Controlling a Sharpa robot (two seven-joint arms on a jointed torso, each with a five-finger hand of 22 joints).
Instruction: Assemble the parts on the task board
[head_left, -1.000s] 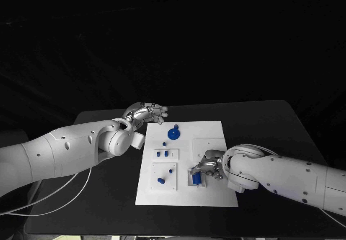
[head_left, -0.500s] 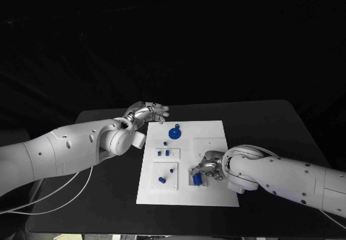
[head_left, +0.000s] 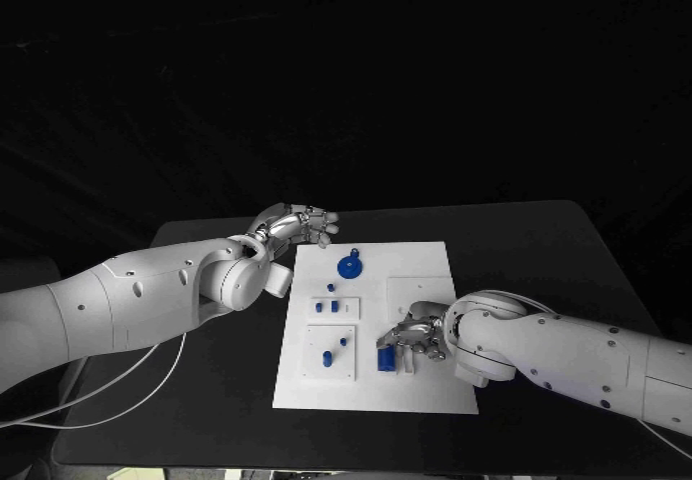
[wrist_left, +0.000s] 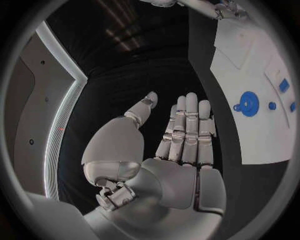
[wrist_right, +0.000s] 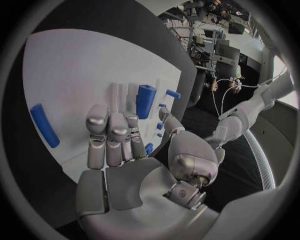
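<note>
Blue part lower, right hand as open as before

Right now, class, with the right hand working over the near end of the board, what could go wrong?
1. The right hand is at the blue cylinder; whether it grips it is unclear, so the piece could tip or slip.
2. Its fingers hang close over the task board; a push might shift it.
3. The loose blue bar nearby could be knocked.

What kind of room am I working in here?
Probably a robotics lab: a black table under dark drapes holds a white task board of blue parts, and the right wrist view shows cluttered equipment racks behind.
</note>
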